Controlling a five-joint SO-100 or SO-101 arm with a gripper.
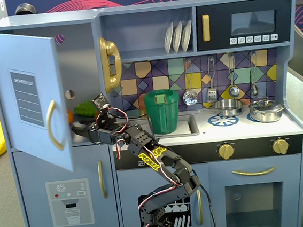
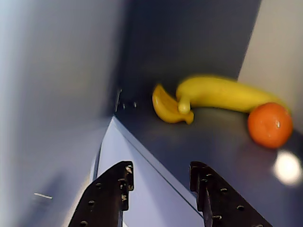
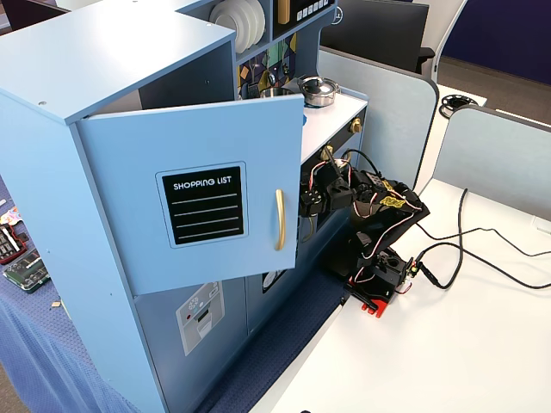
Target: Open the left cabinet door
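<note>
The left cabinet door (image 1: 29, 98) is light blue-grey and stands swung well out from the cabinet. Its black "SHOPPING LIST" panel (image 3: 203, 206) and gold bar handle (image 3: 279, 219) face outward; the handle also shows in a fixed view (image 1: 52, 125). My gripper (image 1: 78, 132) reaches into the cabinet opening just behind the door's free edge. In the wrist view the gripper (image 2: 161, 168) is open and empty, its black fingers (image 2: 111, 194) apart over the shelf's front edge. In a fixed view (image 3: 314, 198) only the wrist shows; the door hides the fingertips.
On the shelf lie a banana (image 2: 222, 92), an orange (image 2: 270, 124) and a yellow slice (image 2: 168, 108); a green toy (image 1: 85, 109) sits there too. A green pitcher (image 1: 162, 111) stands by the sink. The water-dispenser door (image 1: 69, 202) is below. Cables (image 3: 482, 249) lie on the white table.
</note>
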